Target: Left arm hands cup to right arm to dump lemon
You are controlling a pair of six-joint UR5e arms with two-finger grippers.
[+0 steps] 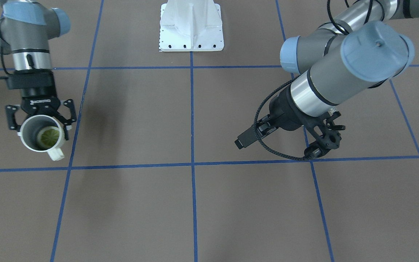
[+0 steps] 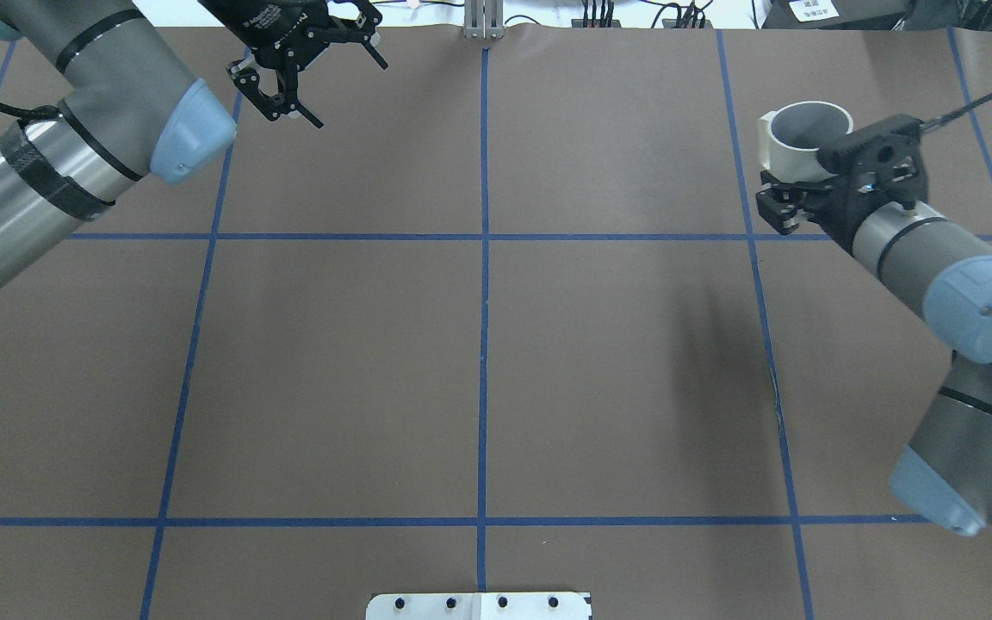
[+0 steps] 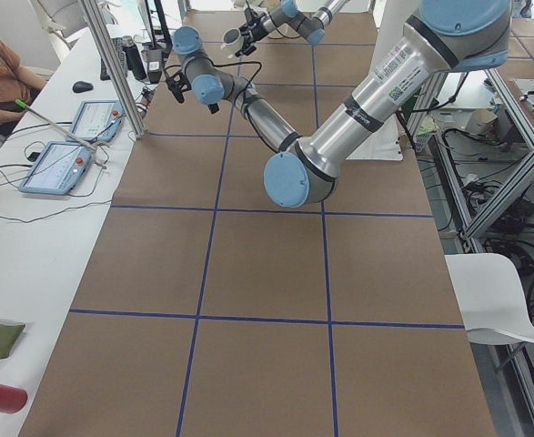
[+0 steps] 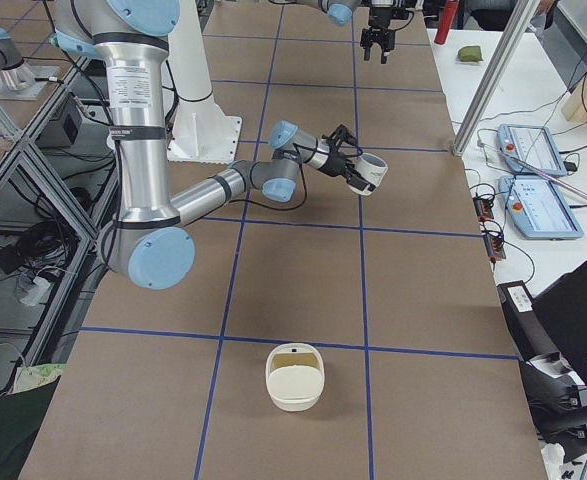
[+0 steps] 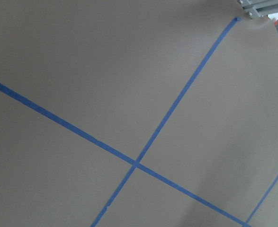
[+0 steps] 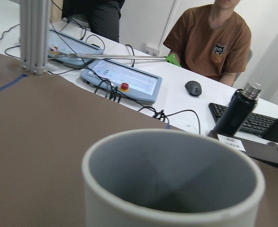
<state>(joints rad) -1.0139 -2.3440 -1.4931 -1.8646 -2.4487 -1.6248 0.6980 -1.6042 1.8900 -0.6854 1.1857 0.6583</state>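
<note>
Above the far right of the brown table with blue tape lines, the cream-white mug with a grey inside is gripped by the right hand. The round yellow-green lemon slice is seen inside it. The left hand is spread wide at the far left, and nothing is held in it. The hand-over looks done; next the mug must be tipped until the slice slides out. From overhead the slice is hidden.

Lemon in cup; cup between right jaws; left jaws well apart.
</note>
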